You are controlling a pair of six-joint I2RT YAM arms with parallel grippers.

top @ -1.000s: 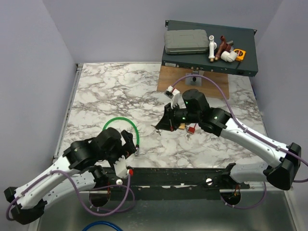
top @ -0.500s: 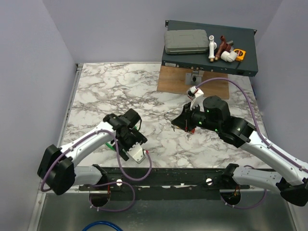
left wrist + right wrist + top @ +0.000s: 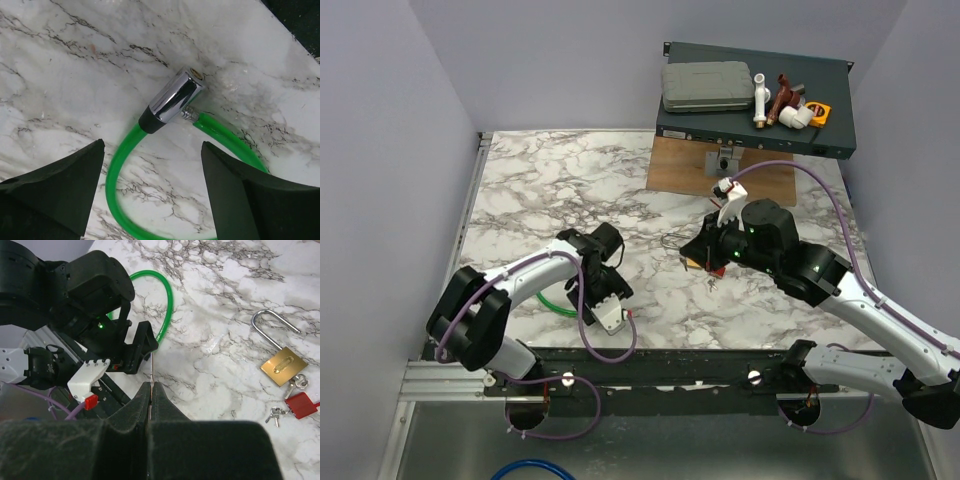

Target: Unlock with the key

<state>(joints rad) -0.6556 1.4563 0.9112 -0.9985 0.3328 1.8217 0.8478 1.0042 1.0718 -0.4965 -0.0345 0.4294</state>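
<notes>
**Left arm swings onto the cable; the right gripper holds the key**

Over the marble table (image 3: 520,190), the biggest change in the last 1 second is the left arm. It has swung out from the near edge and now hangs the left gripper (image 3: 152,145) low over the green cable (image 3: 112,175). Its fingers are released and spread either side of the loop, short of the cable's chrome end (image 3: 172,102), and they grip nothing. Steadying the cable looks like the step in hand.

The right arm has moved right, toward the padlock, and then held its place. The right gripper (image 3: 151,387) is clenched, with the key pinched at its tips.

The brass padlock (image 3: 283,366) lies flat on the marble, well apart from the cable. Smallest of all, the key (image 3: 274,415) is in the right gripper; other keys rest on the table just beside the padlock, next to a red tag (image 3: 300,405).

By this showing, unlocking has not begun, but 1 of the 2 arms already holds the key.
</notes>
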